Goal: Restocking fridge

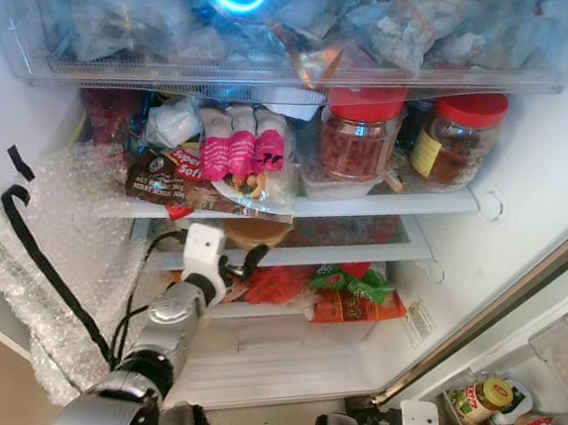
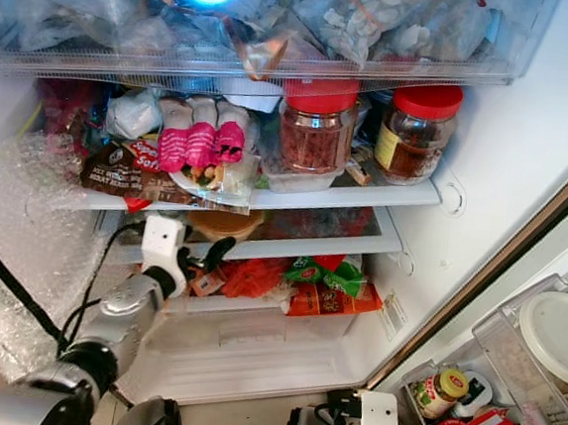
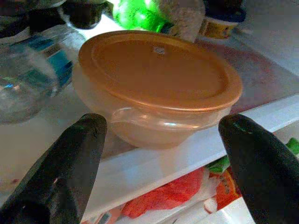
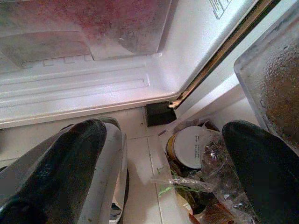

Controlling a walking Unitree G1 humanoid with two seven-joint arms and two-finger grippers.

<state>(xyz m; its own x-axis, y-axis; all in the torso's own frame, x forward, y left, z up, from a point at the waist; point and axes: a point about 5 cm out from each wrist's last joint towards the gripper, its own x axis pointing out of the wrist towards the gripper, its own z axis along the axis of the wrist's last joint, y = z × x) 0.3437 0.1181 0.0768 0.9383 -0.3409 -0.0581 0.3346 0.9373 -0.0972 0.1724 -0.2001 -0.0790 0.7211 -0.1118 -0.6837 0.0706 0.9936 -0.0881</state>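
left gripper [image 3: 161,154] open before lidded bowl [image 3: 156,86] on fridge shelf [image 3: 196,149]

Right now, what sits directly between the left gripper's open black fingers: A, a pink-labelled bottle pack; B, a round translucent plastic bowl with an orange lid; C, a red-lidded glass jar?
B: the left wrist view shows the lidded bowl on the shelf edge, framed by the open left gripper.

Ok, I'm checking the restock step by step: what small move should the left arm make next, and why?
Probably ease the left pincer forward, then close. Its fingers stand open on either side of the lidded bowl on the shelf, not yet touching it.
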